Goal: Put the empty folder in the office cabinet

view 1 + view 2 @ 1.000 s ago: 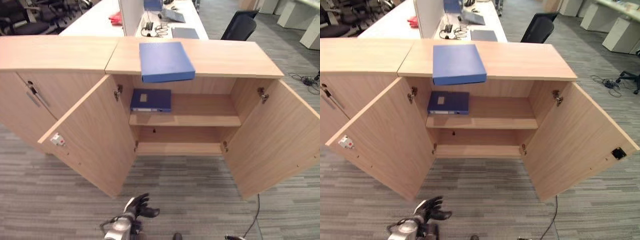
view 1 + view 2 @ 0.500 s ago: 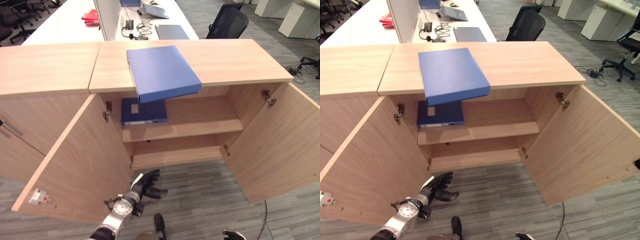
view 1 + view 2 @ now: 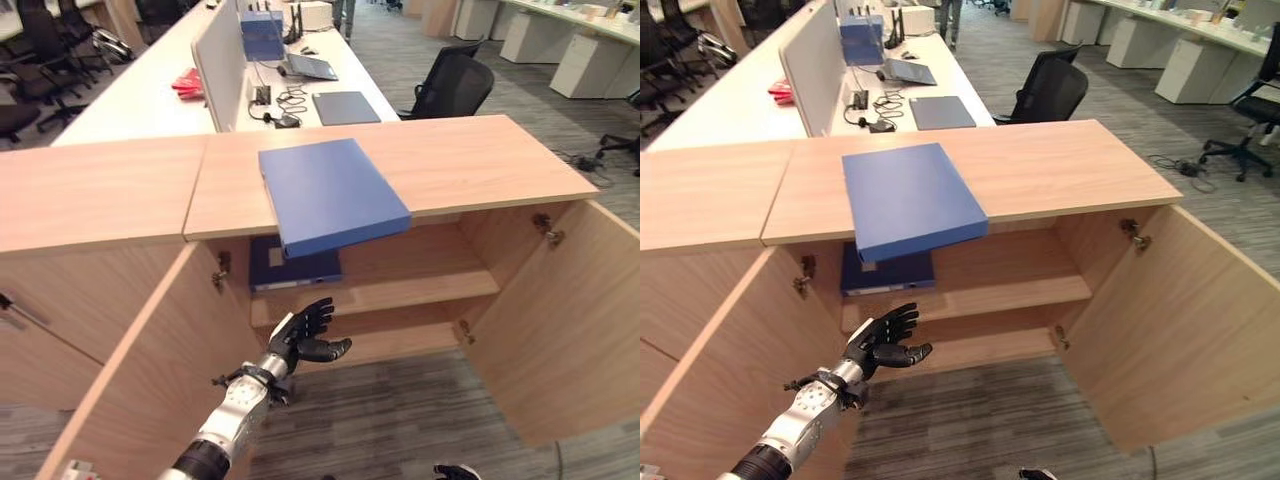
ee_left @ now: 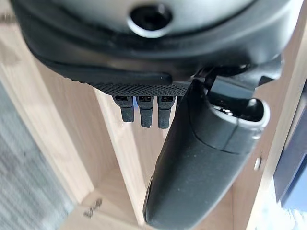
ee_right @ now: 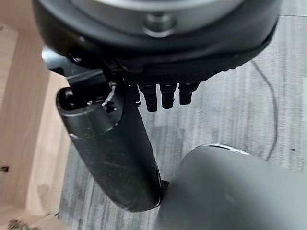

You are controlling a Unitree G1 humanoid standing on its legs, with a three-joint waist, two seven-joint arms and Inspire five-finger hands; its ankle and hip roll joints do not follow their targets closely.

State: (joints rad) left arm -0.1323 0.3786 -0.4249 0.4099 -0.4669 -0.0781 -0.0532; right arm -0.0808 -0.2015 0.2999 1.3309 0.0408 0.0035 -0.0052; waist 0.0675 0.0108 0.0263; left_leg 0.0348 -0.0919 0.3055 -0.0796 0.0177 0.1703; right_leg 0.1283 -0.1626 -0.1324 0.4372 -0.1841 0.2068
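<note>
Lying flat on the cabinet top point(image 3: 480, 160), the blue folder point(image 3: 330, 195) is seen with its near end jutting out past the front edge, over the open compartment. Its long axis runs from the robot away towards the desks behind, slightly skewed. A second, darker folder point(image 3: 295, 268) is already laid on the upper shelf point(image 3: 420, 285) just beneath the overhang.

The left hand point(image 3: 303, 335) is held low in front of the shelves, fingers spread and relaxed, nothing gripped — the blue folder is found above it and a little towards the robot's right, well apart. The same slack, empty fingers are shown in the left wrist view, pointed into the cabinet. The right hand point(image 5: 144, 86) is hung over the carpet, its fingers loose and empty in its own wrist view.

The left hand is judged much the nearer — an upward reach to the overhanging end is what the pick-up would call for. Both cabinet doors point(image 3: 560, 330) are stood open.
</note>
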